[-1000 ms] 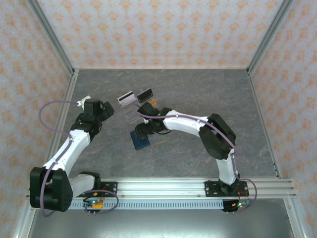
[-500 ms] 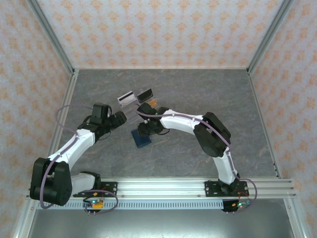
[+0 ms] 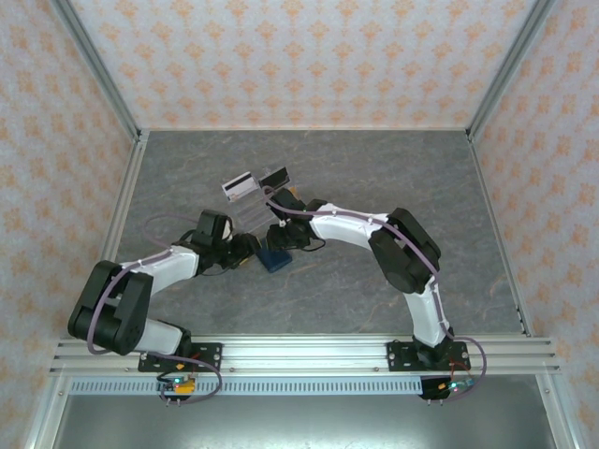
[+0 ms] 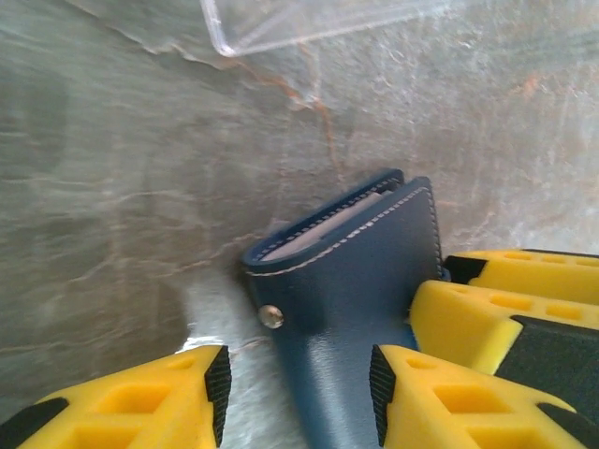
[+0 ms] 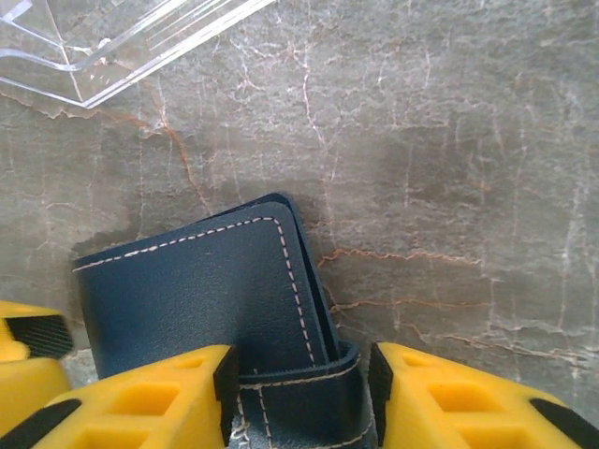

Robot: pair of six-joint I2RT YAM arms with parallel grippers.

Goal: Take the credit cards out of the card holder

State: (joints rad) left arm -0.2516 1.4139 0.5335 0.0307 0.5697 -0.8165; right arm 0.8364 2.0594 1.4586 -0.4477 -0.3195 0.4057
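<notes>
The card holder [image 3: 273, 259] lies closed on the worktop [image 3: 393, 178], left of centre, near the clear stand [image 5: 94, 47]. The left hand [image 4: 298, 388] straddles it, fingers apart. The right hand [image 5: 301, 388] brackets the closing tab; whether it grips, I cannot tell. Best to pin the body firmly, then lift the tab without dragging.

You've got the card holder [image 3: 273, 259] flat on the bench [image 3: 393, 173], near the clear stand [image 5: 84, 51]. Left end effector [image 4: 295, 393] straddles its left side, right end effector [image 5: 299, 393] its right.
</notes>
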